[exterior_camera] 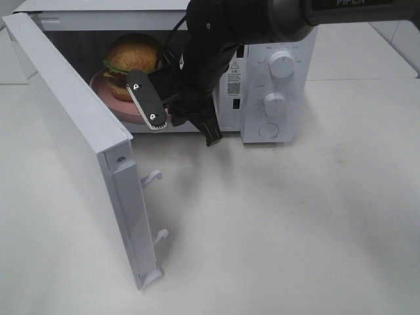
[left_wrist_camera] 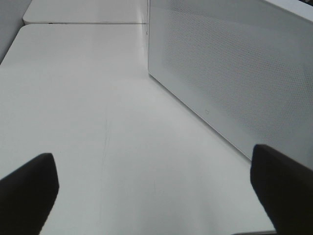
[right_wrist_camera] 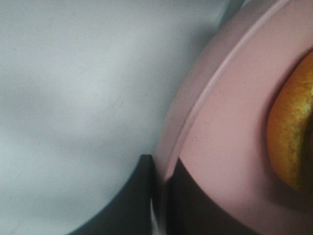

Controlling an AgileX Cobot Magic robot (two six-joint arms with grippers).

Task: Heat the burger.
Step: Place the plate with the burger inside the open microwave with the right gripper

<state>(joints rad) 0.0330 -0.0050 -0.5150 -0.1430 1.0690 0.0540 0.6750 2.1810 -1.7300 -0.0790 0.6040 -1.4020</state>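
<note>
The burger (exterior_camera: 131, 58), a golden bun with a lettuce frill, rests on a round pink plate (exterior_camera: 113, 100) inside the open microwave (exterior_camera: 249, 23). My right gripper (exterior_camera: 169, 115) reaches into the opening and is shut on the plate's near rim. Up close in the right wrist view, its dark fingers (right_wrist_camera: 142, 196) pinch the pink plate's rim (right_wrist_camera: 195, 98) from both sides, with the burger's bun (right_wrist_camera: 291, 142) close behind. My left gripper (left_wrist_camera: 156, 196) is open with nothing between its fingers, low over the table beside the microwave door (left_wrist_camera: 234, 73).
The microwave door (exterior_camera: 72, 131) swings out toward the front left, its latch hooks (exterior_camera: 152, 176) pointing right. Two knobs (exterior_camera: 282, 65) and a button sit on the control panel. White table (exterior_camera: 295, 230) spreads in front of and to the right of the microwave.
</note>
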